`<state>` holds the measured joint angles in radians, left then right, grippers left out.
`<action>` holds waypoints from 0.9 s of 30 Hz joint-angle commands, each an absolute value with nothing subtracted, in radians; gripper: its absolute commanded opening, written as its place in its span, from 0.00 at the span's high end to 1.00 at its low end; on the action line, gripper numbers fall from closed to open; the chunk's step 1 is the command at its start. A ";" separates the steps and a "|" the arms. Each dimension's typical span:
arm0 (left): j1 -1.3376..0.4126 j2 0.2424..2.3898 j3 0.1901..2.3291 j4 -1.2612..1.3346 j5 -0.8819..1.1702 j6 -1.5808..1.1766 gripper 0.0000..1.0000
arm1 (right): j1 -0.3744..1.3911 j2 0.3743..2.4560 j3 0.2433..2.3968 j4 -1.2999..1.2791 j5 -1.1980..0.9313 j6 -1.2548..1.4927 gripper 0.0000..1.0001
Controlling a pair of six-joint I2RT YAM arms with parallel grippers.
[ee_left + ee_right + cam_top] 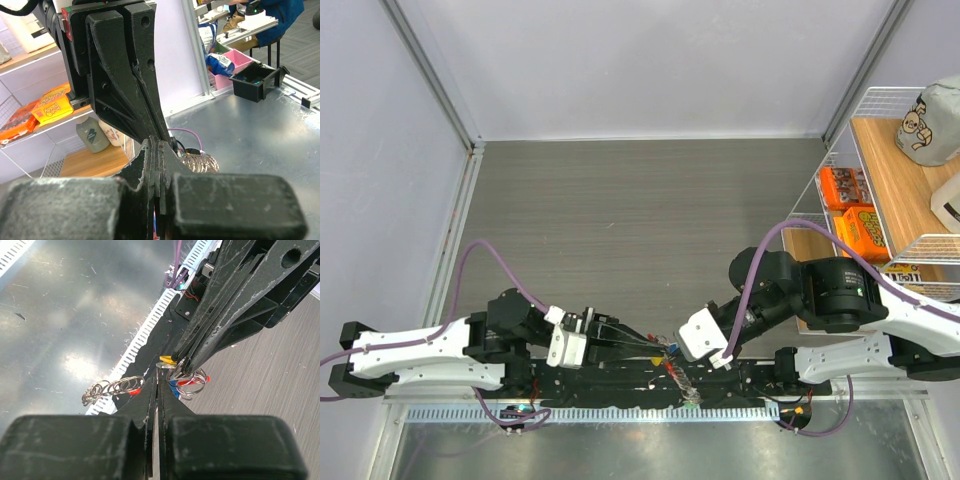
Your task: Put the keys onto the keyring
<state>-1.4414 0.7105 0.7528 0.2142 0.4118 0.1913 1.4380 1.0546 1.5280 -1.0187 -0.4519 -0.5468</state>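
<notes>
Both grippers meet tip to tip high over the table's near edge. My left gripper [658, 347] is shut on the keyring [192, 385], a thin metal ring with red [186, 382] and blue [174, 388] tagged keys hanging on it. My right gripper [159, 376] is shut on a thin silvery key by a yellow tag [167, 359], touching the ring. The silvery chain [112, 389] hangs off to the side; it also shows in the top view [685, 388] and the left wrist view [200, 162]. In the left wrist view my left gripper [159, 150] is closed against the right fingers [125, 75].
A wire shelf [880, 190] with orange snack boxes [845, 190] stands at the right. A white slotted rail [590, 412] and a bare metal sheet [620, 450] run below the arm bases. Purple cables [490, 260] loop over both arms.
</notes>
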 commanded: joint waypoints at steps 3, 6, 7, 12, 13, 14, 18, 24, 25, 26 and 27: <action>-1.439 0.701 0.752 0.284 0.413 0.190 1.00 | 1.442 1.054 1.563 -0.956 -0.469 -0.543 0.94; -1.439 0.706 0.753 0.282 0.428 0.190 1.00 | 1.440 1.063 1.575 -0.956 -0.462 -0.543 0.94; -1.439 0.707 0.755 0.281 0.434 0.189 1.00 | 1.440 1.065 1.577 -0.954 -0.459 -0.543 0.95; -1.439 0.716 0.756 0.278 0.456 0.181 1.00 | 1.440 1.071 1.588 -0.945 -0.448 -0.542 0.95; -1.439 0.715 0.756 0.276 0.460 0.179 1.00 | 1.440 1.072 1.589 -0.943 -0.445 -0.541 0.94; -1.439 0.719 0.756 0.275 0.463 0.178 1.00 | 1.440 1.075 1.592 -0.943 -0.446 -0.541 0.94; -1.439 0.724 0.756 0.270 0.468 0.175 1.00 | 1.442 1.084 1.604 -0.942 -0.445 -0.540 0.94; -1.440 0.719 0.753 0.267 0.471 0.164 1.00 | 1.440 1.088 1.609 -0.940 -0.442 -0.538 0.95; -1.439 0.718 0.750 0.267 0.472 0.164 1.00 | 1.440 1.089 1.609 -0.940 -0.443 -0.538 0.94; -1.439 0.718 0.752 0.264 0.479 0.164 1.00 | 1.442 1.091 1.611 -0.940 -0.440 -0.538 0.94; -1.439 0.719 0.752 0.262 0.482 0.161 1.00 | 1.442 1.089 1.611 -0.940 -0.440 -0.538 0.94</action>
<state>-1.4414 0.7223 0.7528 0.2272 0.4549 0.1806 1.4380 1.0897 1.5600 -1.0122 -0.4465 -0.5457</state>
